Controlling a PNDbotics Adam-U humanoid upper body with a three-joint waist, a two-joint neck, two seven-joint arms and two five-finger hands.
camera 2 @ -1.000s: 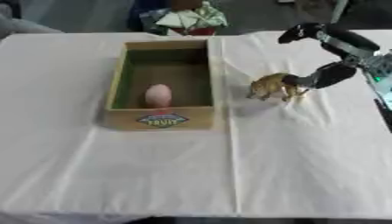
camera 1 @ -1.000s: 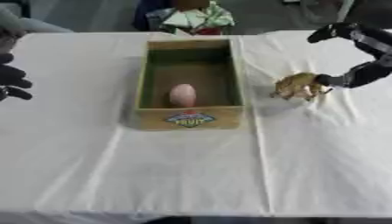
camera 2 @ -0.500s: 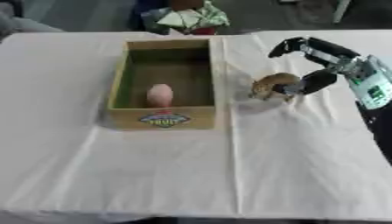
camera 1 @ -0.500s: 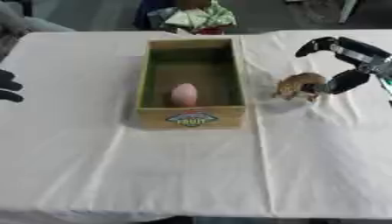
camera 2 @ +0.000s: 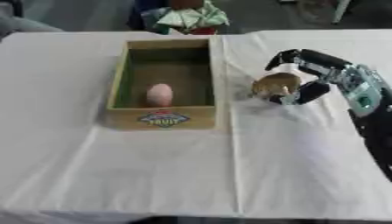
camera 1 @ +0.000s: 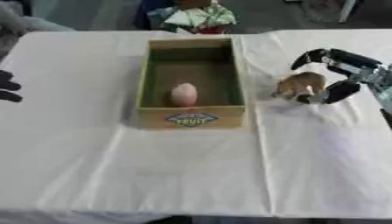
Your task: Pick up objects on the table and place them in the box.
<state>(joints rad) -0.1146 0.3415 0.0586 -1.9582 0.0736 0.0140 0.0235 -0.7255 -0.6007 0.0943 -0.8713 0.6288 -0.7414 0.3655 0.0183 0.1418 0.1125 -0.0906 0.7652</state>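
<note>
The step in hand seems to be the grasp of the brown toy animal, which stands on the white tabletop just right of the wooden box. The right hand is curved around it, fingers above and thumb below, but I cannot tell if they already pinch it. Next the hand must close, lift, and carry the toy left over the box wall. The box holds one pink egg-shaped object. The left hand shows only dark fingertips at the left edge.
</note>
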